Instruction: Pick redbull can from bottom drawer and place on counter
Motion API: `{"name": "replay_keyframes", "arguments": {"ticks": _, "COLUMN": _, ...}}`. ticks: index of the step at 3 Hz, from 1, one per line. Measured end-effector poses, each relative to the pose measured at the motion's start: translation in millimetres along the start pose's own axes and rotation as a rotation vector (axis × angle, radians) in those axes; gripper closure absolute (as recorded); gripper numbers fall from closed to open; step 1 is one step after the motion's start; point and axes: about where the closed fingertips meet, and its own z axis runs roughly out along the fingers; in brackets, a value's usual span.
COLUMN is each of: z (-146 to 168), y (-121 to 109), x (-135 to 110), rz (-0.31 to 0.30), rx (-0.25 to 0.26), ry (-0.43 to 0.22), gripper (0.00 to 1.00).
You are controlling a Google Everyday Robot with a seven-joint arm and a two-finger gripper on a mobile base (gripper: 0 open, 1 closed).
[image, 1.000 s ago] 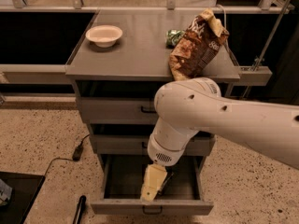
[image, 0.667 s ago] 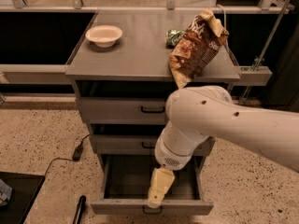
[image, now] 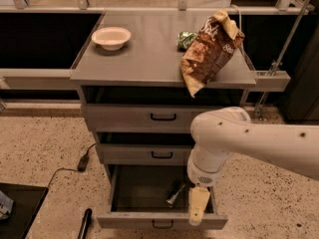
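Note:
The bottom drawer (image: 144,220) is pulled open. The redbull can (image: 175,194), slim and silver-grey, lies tilted on the drawer floor towards the right. My gripper (image: 198,207), cream-coloured below the white arm, hangs over the drawer's front right corner, just right of the can and apart from it. The counter (image: 149,56) is the flat grey top of the cabinet above.
On the counter stand a white bowl (image: 111,37) at the left, a brown chip bag (image: 209,51) overhanging the right front edge, and a small green wrapper (image: 186,39) behind it. The two upper drawers (image: 129,117) are shut. A black cable and plug (image: 82,162) lie on the floor at left.
My arm and gripper have moved to the right and a little lower over the open drawer. The can, hidden behind the gripper before, now shows to its left.

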Motion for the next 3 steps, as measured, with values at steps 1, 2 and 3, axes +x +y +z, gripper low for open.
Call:
{"name": "replay_keyframes", "arguments": {"ticks": 1, "z": 43, "y": -34, "x": 31, "rz": 0.015, "rx": -0.075, "ry": 0.193, "gripper": 0.0}}
{"name": "replay_keyframes", "arguments": {"ticks": 2, "z": 78, "y": -64, "x": 61, "rz": 0.066, "rx": -0.121, "ry": 0.278, "gripper": 0.0}}
{"name": "replay_keyframes", "arguments": {"ticks": 3, "z": 87, "y": -63, "x": 64, "rz": 0.072, "rx": -0.137, "ry": 0.282, "gripper": 0.0}}
